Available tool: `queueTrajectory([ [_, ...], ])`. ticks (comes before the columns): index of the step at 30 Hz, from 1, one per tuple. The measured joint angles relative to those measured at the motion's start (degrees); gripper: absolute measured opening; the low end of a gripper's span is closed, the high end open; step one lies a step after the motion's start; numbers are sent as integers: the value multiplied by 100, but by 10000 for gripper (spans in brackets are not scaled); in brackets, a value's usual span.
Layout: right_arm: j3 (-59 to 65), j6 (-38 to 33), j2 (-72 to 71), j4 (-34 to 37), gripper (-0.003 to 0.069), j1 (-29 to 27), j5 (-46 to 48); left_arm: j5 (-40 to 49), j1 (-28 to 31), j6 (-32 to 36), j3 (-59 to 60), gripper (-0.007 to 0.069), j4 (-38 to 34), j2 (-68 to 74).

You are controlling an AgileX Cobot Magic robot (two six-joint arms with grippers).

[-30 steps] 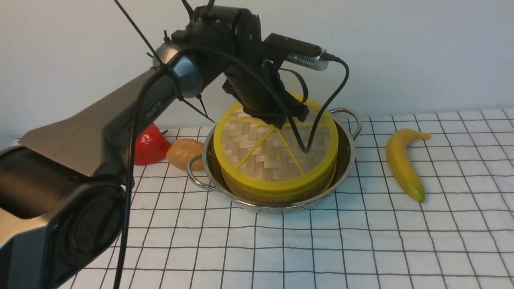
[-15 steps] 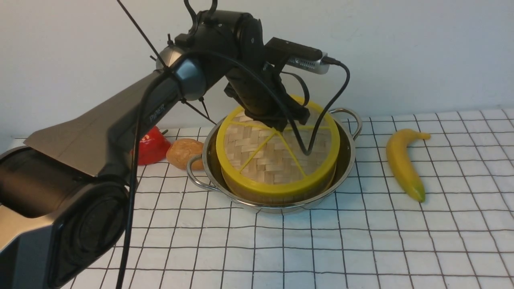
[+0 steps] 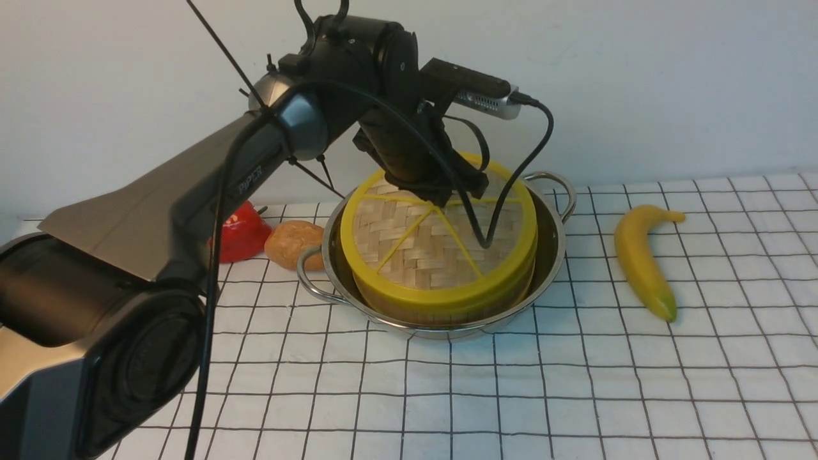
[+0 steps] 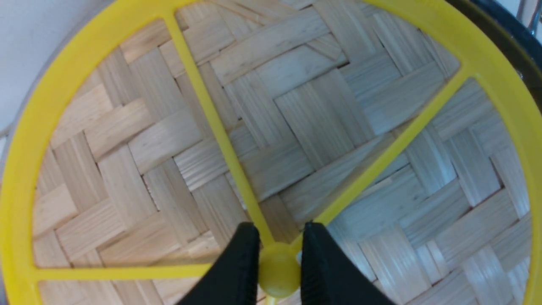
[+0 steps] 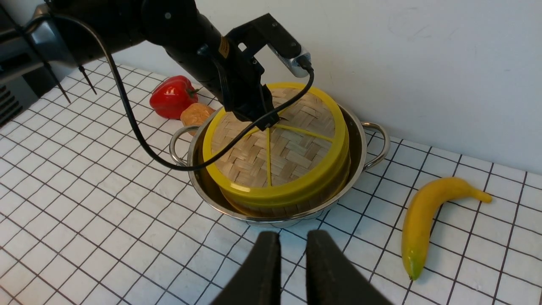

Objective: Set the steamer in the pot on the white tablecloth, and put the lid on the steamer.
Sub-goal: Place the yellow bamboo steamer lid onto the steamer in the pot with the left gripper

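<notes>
The pot stands on the white tablecloth near the wall. The steamer sits inside it, and only its bamboo wall shows under the lid. The lid lies on top of the steamer, tilted slightly. My left gripper is shut on the lid's yellow central hub, one black finger on each side. My right gripper is partly open and empty, above the cloth in front of the pot. It does not show in the front view.
A banana lies to the right of the pot. A red pepper and a brown potato lie to its left, close to a handle. The wrist camera's cable hangs clear of the lid. The wall is just behind.
The left gripper and the lid in it have shifted only slightly sideways over the steamer. The pot, steamer and other things have not moved.
</notes>
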Motion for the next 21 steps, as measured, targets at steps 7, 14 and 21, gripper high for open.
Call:
queueTrajectory([
  [7, 0, 0, 0, 0, 114, 0, 0, -90, 0, 0, 0, 116, -141, 0],
  [14, 0, 0, 0, 0, 114, 0, 0, -109, 0, 5, 0, 116, -200, 6],
  [21, 0, 0, 0, 0, 114, 0, 0, -109, 0, 5, 0, 116, -200, 6],
])
